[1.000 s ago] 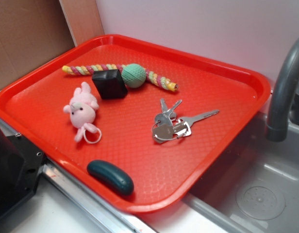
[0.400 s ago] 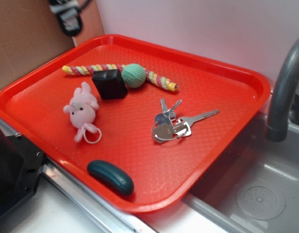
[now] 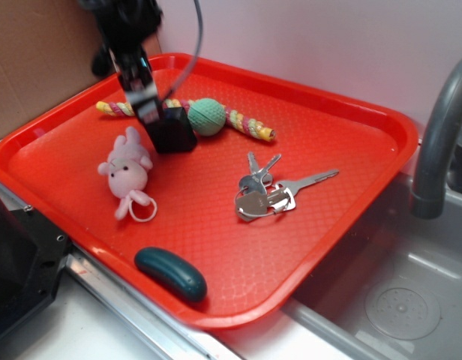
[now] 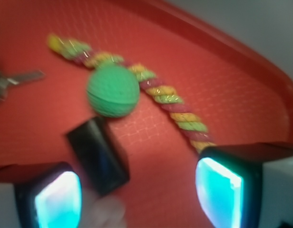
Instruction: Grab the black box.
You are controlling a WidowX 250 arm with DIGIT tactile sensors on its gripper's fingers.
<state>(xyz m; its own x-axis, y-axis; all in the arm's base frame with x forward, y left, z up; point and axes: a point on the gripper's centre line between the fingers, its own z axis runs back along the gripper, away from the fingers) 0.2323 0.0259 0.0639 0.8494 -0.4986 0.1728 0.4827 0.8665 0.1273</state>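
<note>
The black box (image 3: 173,131) sits on the red tray (image 3: 336,142), touching the green ball (image 3: 207,116) of a rope toy. My gripper (image 3: 151,112) hangs just above the box's left edge in the exterior view. In the wrist view the black box (image 4: 98,154) lies near the left pad, the green ball (image 4: 113,90) beyond it. The gripper (image 4: 137,194) is open, its fingers (image 4: 218,190) wide apart, with nothing between them but tray floor and part of the box.
A pink plush bunny (image 3: 127,169) lies left of the box. A key bunch (image 3: 267,191) is in the tray's middle, a dark teal pebble (image 3: 171,274) at its front edge. A grey tap (image 3: 441,135) and sink (image 3: 396,300) are on the right.
The arm has come down from the top left corner of the view to just above the black box. The objects on the tray have not moved.
</note>
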